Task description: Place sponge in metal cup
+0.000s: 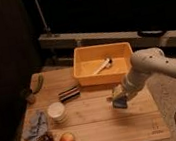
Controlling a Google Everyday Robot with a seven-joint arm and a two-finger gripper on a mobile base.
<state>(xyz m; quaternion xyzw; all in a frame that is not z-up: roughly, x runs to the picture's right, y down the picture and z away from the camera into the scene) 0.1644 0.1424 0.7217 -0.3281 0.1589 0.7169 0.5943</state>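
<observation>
Sponge [120, 103], blue-grey, is pinched in the tool [117, 99], jaws closed on it, over the bench [100, 121] right of centre, just in front of the yellow bin [103, 77]. White cup [56, 111], blue cloth [36, 125] and apple [67, 140] sit well apart to the left.

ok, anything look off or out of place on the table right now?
Nothing stands out. The gripper is shut on the sponge over the right side of the table, just in front of the yellow bin. The white cup stands upright and nothing is spilled. The blue cloth lies crumpled near the left edge.
</observation>
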